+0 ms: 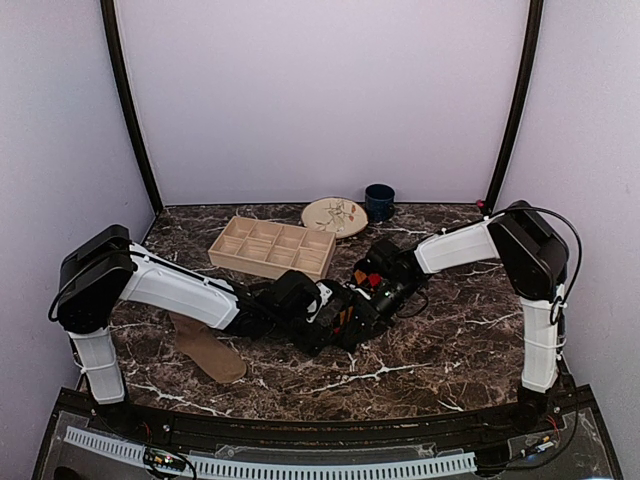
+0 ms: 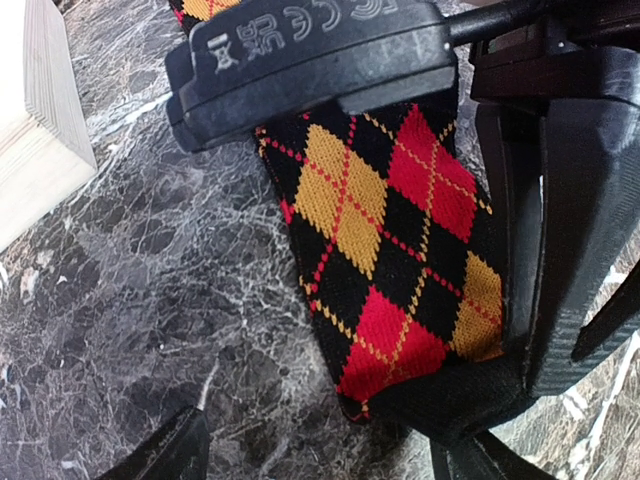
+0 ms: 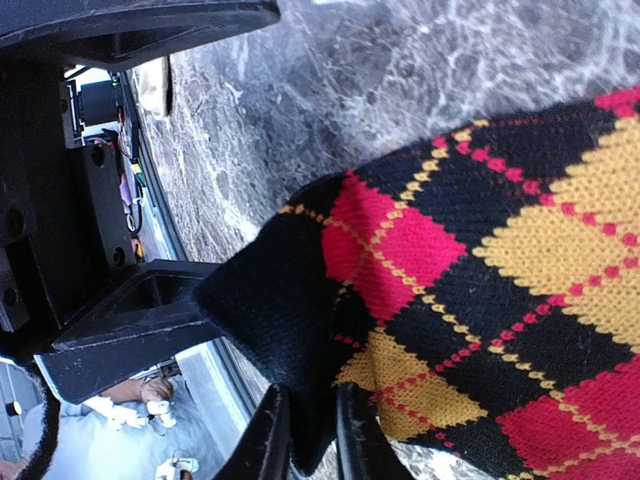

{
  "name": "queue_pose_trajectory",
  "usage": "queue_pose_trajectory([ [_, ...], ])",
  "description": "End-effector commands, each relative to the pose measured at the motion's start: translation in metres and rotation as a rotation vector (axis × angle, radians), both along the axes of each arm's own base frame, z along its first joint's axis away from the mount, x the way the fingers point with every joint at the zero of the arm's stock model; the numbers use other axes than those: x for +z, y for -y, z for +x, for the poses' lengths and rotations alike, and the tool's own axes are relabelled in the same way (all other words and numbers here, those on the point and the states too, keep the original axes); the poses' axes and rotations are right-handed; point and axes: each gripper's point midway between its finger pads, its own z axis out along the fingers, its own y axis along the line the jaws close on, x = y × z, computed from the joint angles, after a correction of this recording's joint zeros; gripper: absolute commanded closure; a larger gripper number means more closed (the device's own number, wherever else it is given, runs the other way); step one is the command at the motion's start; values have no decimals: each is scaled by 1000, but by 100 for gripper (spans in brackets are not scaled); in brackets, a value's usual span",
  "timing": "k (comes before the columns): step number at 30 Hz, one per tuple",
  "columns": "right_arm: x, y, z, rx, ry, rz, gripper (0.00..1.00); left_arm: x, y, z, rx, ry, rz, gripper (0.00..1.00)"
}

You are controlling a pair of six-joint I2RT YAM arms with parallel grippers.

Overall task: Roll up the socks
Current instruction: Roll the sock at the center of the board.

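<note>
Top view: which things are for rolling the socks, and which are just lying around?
For the job:
- argyle sock, black with red and orange diamonds
- tan sock, lying flat at the near left

Just lying about:
- wooden compartment tray
- patterned plate
- dark blue mug
</note>
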Motion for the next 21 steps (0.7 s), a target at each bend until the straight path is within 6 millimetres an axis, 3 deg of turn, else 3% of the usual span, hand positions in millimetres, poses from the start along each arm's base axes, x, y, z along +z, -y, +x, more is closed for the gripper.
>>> queue_pose_trajectory([
  [1,-2,0,7,-10,0,-4,82,14,8,6,19,28,-36,22],
  [10,-4,5,9,-24,6,-22,73,16,14,10,22,34,-41,22],
  [21,-4,8,17,-57,18,-33,72,7,18,11,21,13,-18,22],
])
